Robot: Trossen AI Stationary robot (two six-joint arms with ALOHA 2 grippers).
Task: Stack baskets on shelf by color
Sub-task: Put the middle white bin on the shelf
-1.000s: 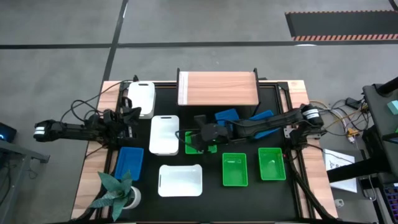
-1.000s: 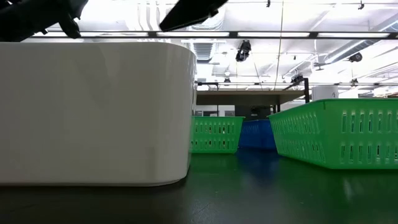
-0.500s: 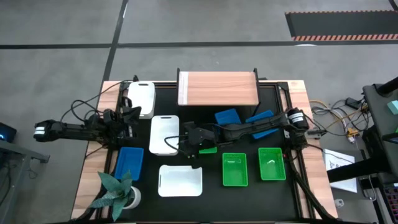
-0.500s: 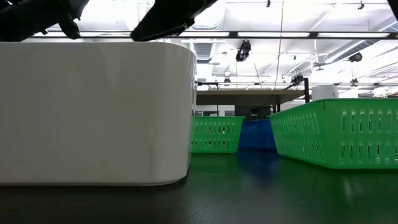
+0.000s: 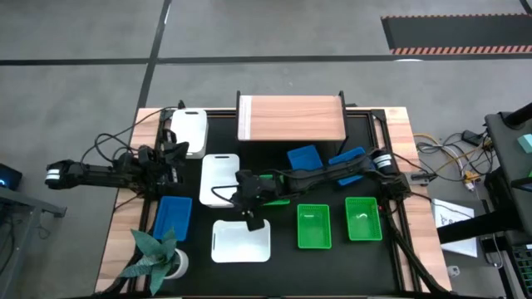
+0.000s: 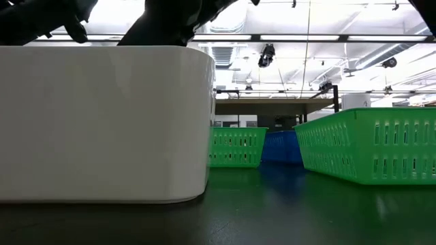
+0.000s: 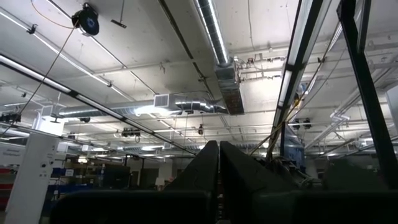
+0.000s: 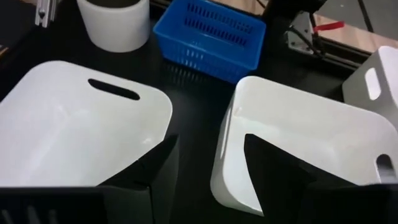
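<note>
I see right gripper (image 5: 246,208) over gap between two white baskets (image 5: 220,179) (image 5: 242,240), fingers apart, empty. Left gripper (image 5: 170,155) parked at table's nine o'clock, fingers together.

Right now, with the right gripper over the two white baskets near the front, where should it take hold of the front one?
Probably the long rim of the front white basket facing the other white basket, from above. The basket sits upright and open-topped, and the right gripper hangs open over the gap between them, so one finger could drop inside that wall. The handle slot is farther away.
</note>
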